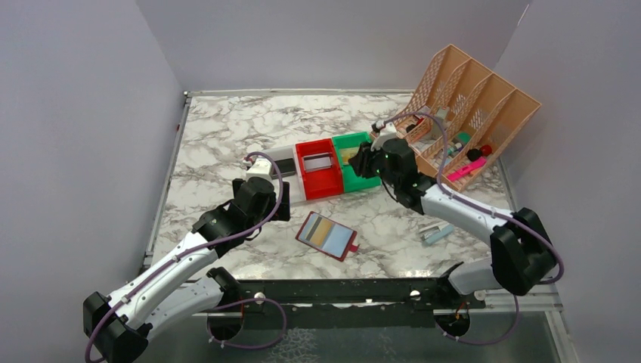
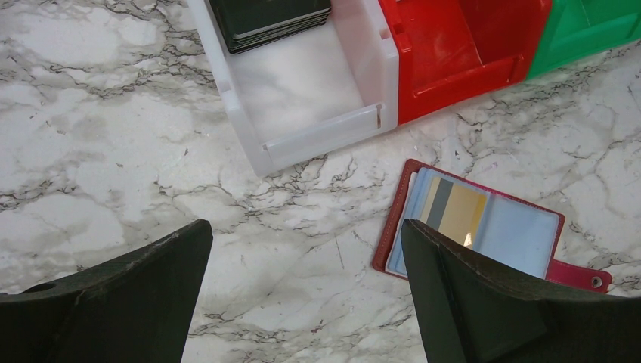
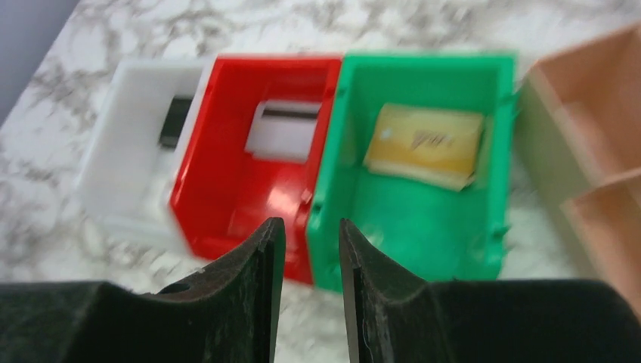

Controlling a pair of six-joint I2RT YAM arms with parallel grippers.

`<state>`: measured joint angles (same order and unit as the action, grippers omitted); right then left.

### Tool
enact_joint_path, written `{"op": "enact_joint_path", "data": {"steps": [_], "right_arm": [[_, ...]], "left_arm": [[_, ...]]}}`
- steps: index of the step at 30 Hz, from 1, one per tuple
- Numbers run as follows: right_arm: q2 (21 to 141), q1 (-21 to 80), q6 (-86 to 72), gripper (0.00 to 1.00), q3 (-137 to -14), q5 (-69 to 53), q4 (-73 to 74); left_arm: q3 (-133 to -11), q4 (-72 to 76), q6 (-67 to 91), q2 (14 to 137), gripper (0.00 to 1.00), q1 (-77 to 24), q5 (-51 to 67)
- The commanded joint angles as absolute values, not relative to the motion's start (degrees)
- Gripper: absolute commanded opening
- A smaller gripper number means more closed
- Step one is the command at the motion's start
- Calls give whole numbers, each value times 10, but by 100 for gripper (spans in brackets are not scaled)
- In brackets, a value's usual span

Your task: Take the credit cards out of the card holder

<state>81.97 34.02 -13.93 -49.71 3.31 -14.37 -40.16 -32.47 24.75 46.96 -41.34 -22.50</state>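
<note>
Where the card holder (image 1: 327,235) lies open and flat on the marble table (image 1: 219,128), it sits at the near centre, between the two arms and apart from the row of bins. Its dark-red cover faces down and its light-blue pocketed face (image 2: 514,238) faces up. The snap tab points to the near right. A grey card and a gold card (image 2: 461,212) are seated in the left pocket, overlapping.

Other credit cards lie in the bins beyond the holder:
- white bin (image 2: 317,140): a stack of black cards (image 2: 268,19) at its far end;
- red bin (image 1: 321,185): one silver card (image 3: 283,132);
- green bin (image 3: 408,227): one gold card (image 3: 425,144).

The three bins stand side by side and touch.

The left gripper (image 2: 306,234) hangs above the table, just beside the near end of the white bin and to the left of the holder. Its fingers are spread wide and grasp nothing.

The right gripper (image 3: 310,224) is positioned above the near wall where the red and green bins meet. Its fingers are narrowly parted, with nothing between them.

A peach-coloured slotted organizer rack (image 1: 484,98) stands at the far right, near the green bin.
</note>
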Motion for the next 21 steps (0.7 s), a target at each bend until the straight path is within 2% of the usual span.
{"op": "enact_joint_path", "data": {"steps": [1, 5, 8, 14, 21], "right_arm": [[771, 416, -303, 37, -427, 5, -59], [775, 512, -360, 37, -440, 111, 17], [779, 568, -428, 37, -421, 175, 20], [825, 611, -466, 36, -406, 145, -34], [866, 636, -493, 35, -386, 126, -73]], "left_arm": [[-414, -320, 244, 472, 99, -411, -218], [-414, -321, 244, 475, 99, -411, -218], [-414, -321, 245, 476, 99, -411, -218], [-416, -320, 242, 484, 99, -411, -197], [-414, -307, 257, 509, 99, -411, -93]]}}
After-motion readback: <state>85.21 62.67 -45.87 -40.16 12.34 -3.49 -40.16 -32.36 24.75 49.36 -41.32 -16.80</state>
